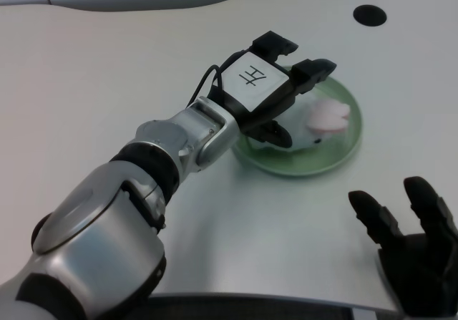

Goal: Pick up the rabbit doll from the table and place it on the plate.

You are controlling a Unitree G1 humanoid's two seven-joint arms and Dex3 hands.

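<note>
Head view is showing the left robot hand (275, 84) hovering open over the green plate (343, 148), the rabbit doll (323, 119) lying on the plate.

Rabbit doll (323, 122) on plate (342, 154), hand (275, 84) above
</note>
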